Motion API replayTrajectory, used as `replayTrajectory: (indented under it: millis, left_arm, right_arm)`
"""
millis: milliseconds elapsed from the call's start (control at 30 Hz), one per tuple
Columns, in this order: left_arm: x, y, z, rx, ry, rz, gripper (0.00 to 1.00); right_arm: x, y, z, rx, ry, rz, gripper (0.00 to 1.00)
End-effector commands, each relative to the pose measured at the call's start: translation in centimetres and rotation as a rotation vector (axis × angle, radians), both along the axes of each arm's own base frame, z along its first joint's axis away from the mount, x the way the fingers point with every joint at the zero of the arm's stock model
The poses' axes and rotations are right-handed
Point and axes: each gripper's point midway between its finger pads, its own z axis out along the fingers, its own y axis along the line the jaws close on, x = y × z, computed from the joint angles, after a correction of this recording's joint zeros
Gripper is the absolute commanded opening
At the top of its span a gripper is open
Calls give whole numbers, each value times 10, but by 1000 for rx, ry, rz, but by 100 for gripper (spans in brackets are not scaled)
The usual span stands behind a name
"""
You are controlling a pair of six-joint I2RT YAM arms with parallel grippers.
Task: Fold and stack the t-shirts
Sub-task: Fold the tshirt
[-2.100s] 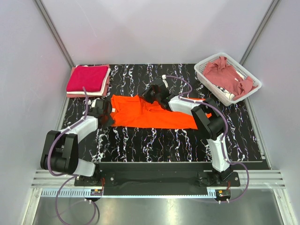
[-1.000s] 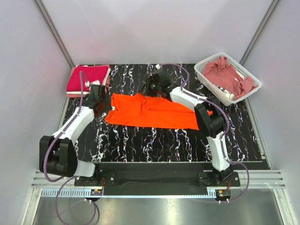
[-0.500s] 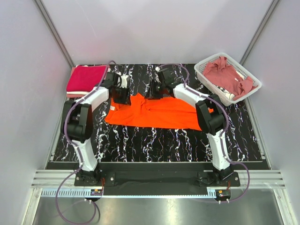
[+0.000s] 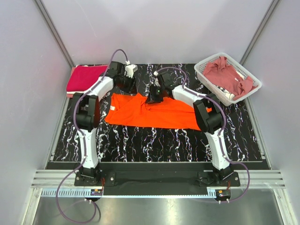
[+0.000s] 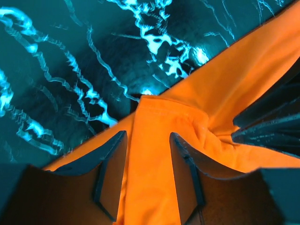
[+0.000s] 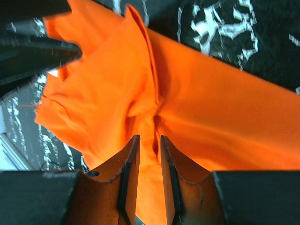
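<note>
One shirt in work: orange t-shirt [image 4: 154, 115], lying flat as a long band across the middle of the table [image 4: 140, 140], far edge bunched.
Other shirts: crimson folded stack [image 4: 85, 77] at the far left corner; dusty rose shirt [image 4: 228, 74] heaped in the white basket [image 4: 205, 65] at the far right.
Left gripper [image 5: 147, 140]: at the shirt's far left edge, jaws apart, cloth hem running between them, not clamped as far as the wrist view shows.
Right gripper [image 6: 149, 140]: at the far edge near the middle, jaws narrow, a raised ridge of orange cloth below them, not pinched, wrinkles running into the gap.
Handling: light, limp, no stiffness; likely sags and drags when lifted, and a single layer can slip out of a shallow pinch.
Where to hold: hems and corners along the far edge, both arms well apart, so the fold falls straight; bite deep enough to catch the seam.
Surface: black marbled mat, flat, looks smooth; cloth should slide on it without snagging.
Room: pale walls close on three sides; bare mat near the shirt to fold into; stack close on the left, basket well apart.
</note>
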Motion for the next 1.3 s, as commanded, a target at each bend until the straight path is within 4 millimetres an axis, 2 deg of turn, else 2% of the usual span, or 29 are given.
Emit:
replayTrajectory:
  millis: [0, 33, 100, 267, 500, 633, 900, 1133, 1267]
  left_arm:
    - [9, -15, 8, -42, -27, -146, 47]
    - [12, -15, 2, -36, -17, -147, 47]
    - [20, -15, 8, -29, -33, -144, 47]
    - [29, -16, 6, -24, -18, -138, 48]
    - [21, -26, 4, -84, 31, -174, 49]
    - [29, -21, -3, -49, 47, -124, 49]
    - [30, -16, -15, -25, 106, -73, 49]
    - [29, -15, -18, -14, 114, -75, 52]
    - [29, -18, -17, -27, 118, -85, 49]
  right_arm:
    - [-7, -1, 30, 22, -60, 34, 31]
    - [-8, -2, 30, 23, -53, 31, 31]
    - [-10, -1, 34, 32, -54, 38, 31]
    - [-11, -3, 36, 34, -56, 41, 32]
    - [-8, -6, 37, 34, -57, 27, 32]
    - [-8, -7, 43, 43, -63, 29, 32]
    - [-7, -14, 56, 48, -89, 24, 32]
    - [-6, -19, 64, 60, -96, 16, 32]
    - [-5, -19, 67, 65, -99, 13, 32]
